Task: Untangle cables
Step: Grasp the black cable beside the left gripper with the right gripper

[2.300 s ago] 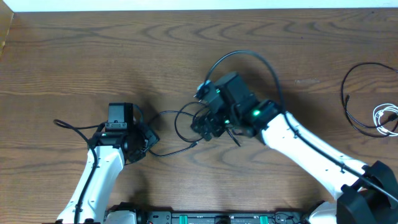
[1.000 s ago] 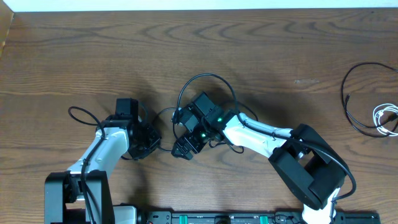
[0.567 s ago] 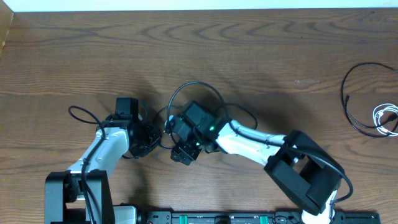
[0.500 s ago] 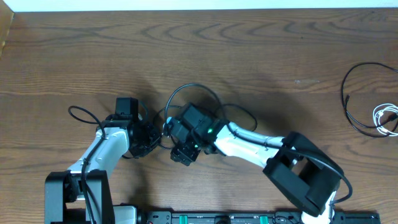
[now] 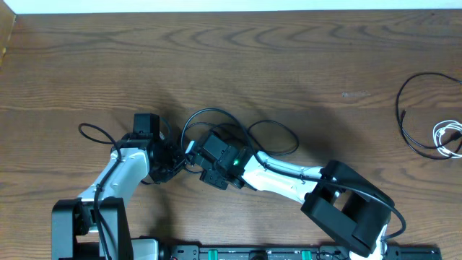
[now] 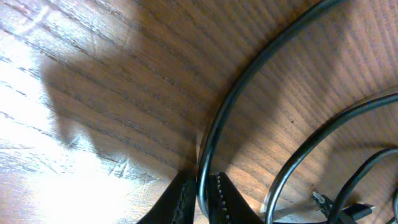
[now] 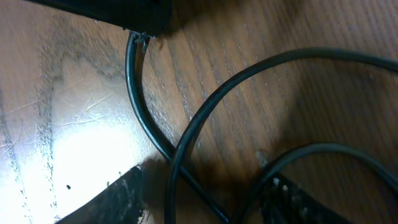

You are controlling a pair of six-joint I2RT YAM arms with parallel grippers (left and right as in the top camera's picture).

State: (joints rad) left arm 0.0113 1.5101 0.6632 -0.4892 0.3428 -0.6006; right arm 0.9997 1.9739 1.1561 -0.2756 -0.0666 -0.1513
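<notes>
A thin black cable (image 5: 211, 112) lies in tangled loops at the table's middle. My left gripper (image 5: 177, 165) is shut on one strand of it (image 6: 249, 74), pinched between the fingertips (image 6: 225, 200) low over the wood. My right gripper (image 5: 198, 169) sits just to the right, almost touching the left one. Its jaws are open, and two crossing strands (image 7: 186, 149) run between its fingers (image 7: 118, 199). One strand leads up to the left gripper's dark tip (image 7: 134, 18). A small plug end (image 6: 329, 205) lies nearby. Another black cable (image 5: 408, 108) and a white cable (image 5: 447, 136) lie at the far right.
A thicker black cord (image 5: 90, 133) loops beside the left arm. The right arm's white link (image 5: 289, 177) stretches across the front of the table from its base (image 5: 346, 213). The table's far edge (image 5: 231, 11) runs along the top.
My right gripper has travelled left to the left gripper, and its jaws have narrowed around the strands. The cable loops now reach further right. The left gripper has closed.
</notes>
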